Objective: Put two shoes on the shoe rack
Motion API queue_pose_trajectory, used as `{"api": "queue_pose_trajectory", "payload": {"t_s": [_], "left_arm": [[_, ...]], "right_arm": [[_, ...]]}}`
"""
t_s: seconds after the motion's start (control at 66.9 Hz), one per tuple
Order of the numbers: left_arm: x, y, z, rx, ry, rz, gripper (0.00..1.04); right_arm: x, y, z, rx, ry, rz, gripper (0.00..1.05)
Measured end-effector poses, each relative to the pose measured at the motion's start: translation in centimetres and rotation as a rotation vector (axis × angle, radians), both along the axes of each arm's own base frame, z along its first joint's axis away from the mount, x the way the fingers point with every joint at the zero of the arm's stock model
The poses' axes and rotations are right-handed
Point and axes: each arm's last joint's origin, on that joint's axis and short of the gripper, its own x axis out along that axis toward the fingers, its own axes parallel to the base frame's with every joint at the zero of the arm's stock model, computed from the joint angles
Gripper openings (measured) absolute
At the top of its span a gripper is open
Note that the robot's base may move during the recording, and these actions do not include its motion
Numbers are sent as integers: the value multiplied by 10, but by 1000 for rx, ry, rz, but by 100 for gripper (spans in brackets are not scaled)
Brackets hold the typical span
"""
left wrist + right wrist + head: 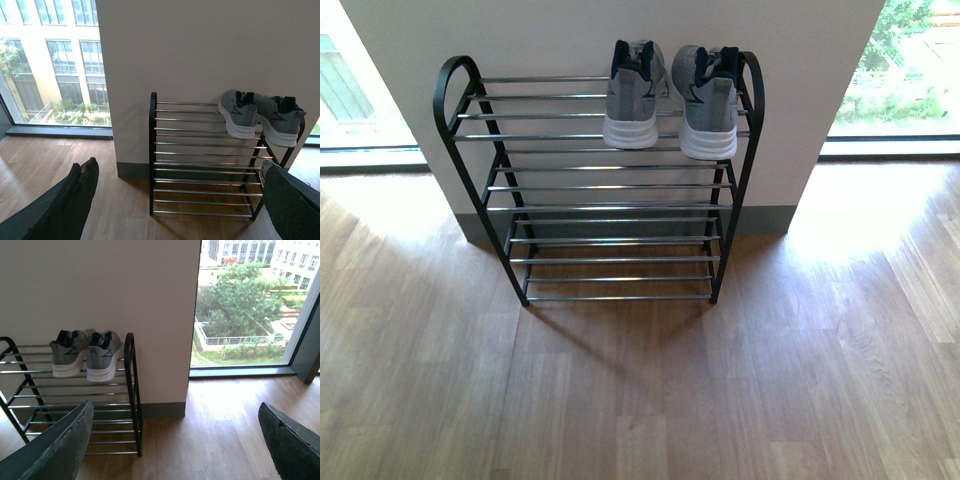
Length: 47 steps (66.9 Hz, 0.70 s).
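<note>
The shoe rack stands in the upper middle of the front view, its back against a plain cream wall. It has black side frames and shelves of thin silver bars. The grey sneakers sit side by side on the top shelf at its right end, in the upper centre-right of the frame. Their heels face the camera and their white soles rest on the bars. The sneaker further right is just beside the rack's right side frame. The lower shelves show only bare bars.

The floor is made of brown wood planks and fills the lower two thirds of the frame. The rack casts a soft shadow on it in front. Bright sunlight falls on the boards at the middle left and middle right edges, below a window in the upper left corner and another window in the upper right. A grey skirting board runs along the foot of the wall.

Neither arm shows in the front view. In the left wrist view the left gripper has its jaws wide apart and holds nothing. In the right wrist view the right gripper is likewise spread wide and empty, with green trees beyond the glass.
</note>
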Motion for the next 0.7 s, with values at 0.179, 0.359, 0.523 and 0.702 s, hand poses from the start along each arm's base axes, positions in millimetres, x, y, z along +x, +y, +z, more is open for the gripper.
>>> {"api": "queue_pose_trajectory", "payload": {"t_s": [0.179, 0.359, 0.523, 0.702], "left_arm": [[0, 0, 0, 0, 0, 0, 95], [0, 0, 0, 0, 0, 0, 95], [0, 0, 0, 0, 0, -2, 95], [0, 0, 0, 0, 0, 0, 95]], "right_arm": [[0, 0, 0, 0, 0, 2, 96], [0, 0, 0, 0, 0, 3, 96], [0, 0, 0, 0, 1, -2, 96], [0, 0, 0, 0, 1, 0, 96]]}}
